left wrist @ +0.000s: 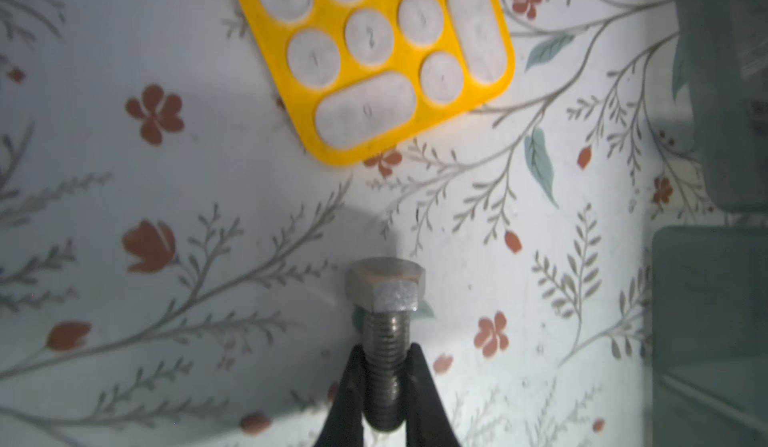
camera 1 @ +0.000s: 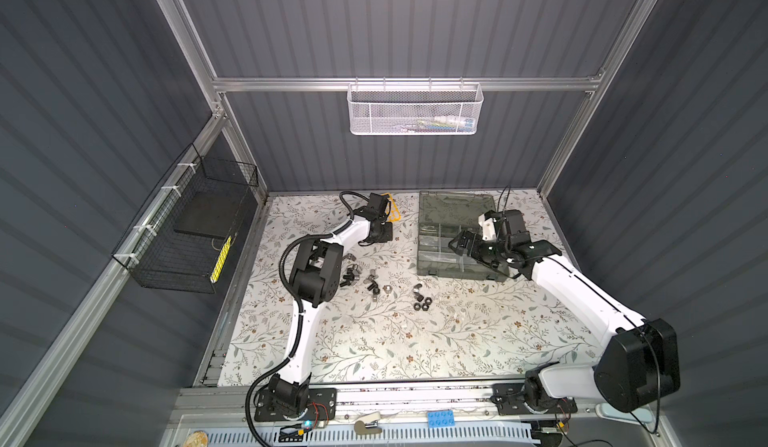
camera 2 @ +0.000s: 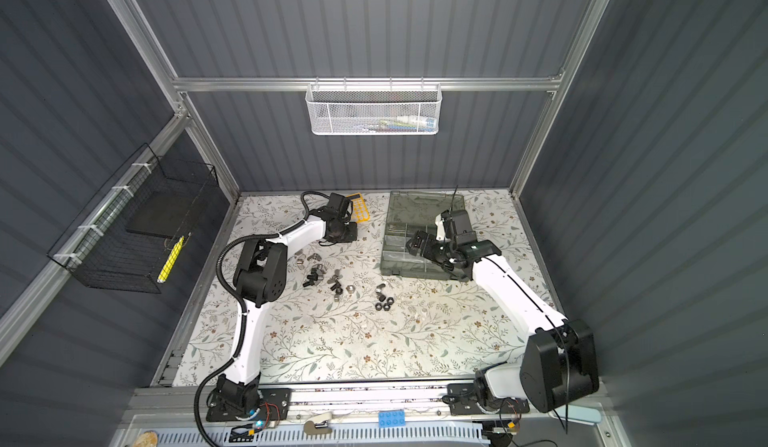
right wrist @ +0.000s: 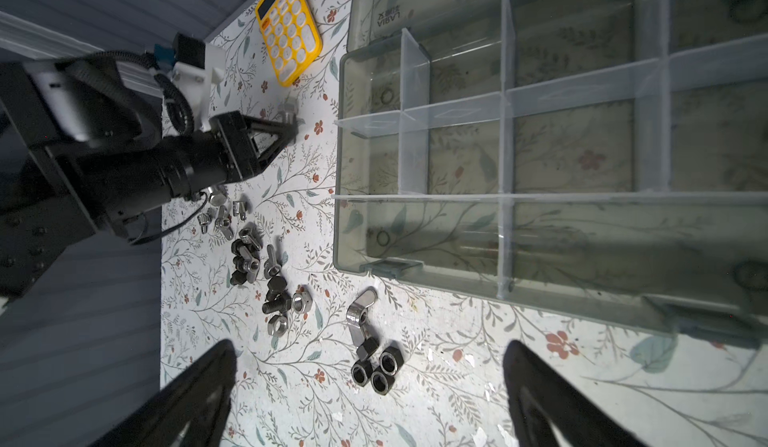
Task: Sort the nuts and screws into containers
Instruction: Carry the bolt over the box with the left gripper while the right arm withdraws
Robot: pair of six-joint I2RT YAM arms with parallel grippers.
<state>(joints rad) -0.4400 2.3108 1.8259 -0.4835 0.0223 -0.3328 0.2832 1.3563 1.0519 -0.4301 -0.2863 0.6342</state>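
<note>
Remote desk, sorting run. In both top views my left tool [camera 1: 381, 233] works low at the back of the floral-patterned tabletop [camera 1: 374, 341], just beside the yellow push-button calculator [camera 1: 394, 210]. The right tool [camera 1: 459, 243] hangs above the smoky grey translucent plastic organizer box [camera 1: 428, 270]. A loose heap of small black and silver screws and nuts [camera 2: 328, 280] lies between the arms, well apart from the white mesh basket [camera 2: 372, 108] on the back wall. The left wrist view shows the step in hand: that tool is clamped on the threaded shank of a silver hex-head screw [left wrist: 384, 295]. I cannot tell whether its head is clear of the tabletop. As I judge it, the next move is a lift and a carry past the calculator's corner to the box, then a release into one of its cells. From the right wrist view, the right tool's black fingers [right wrist: 199, 391] are spread wide with nothing between them. They frame a cluster of black hexagonal nuts [right wrist: 376, 368] near the box's front wall. The clear-walled compartments [right wrist: 461, 154] look mostly bare. The right arm over the box is, I reckon, the main obstacle to the drop.
</note>
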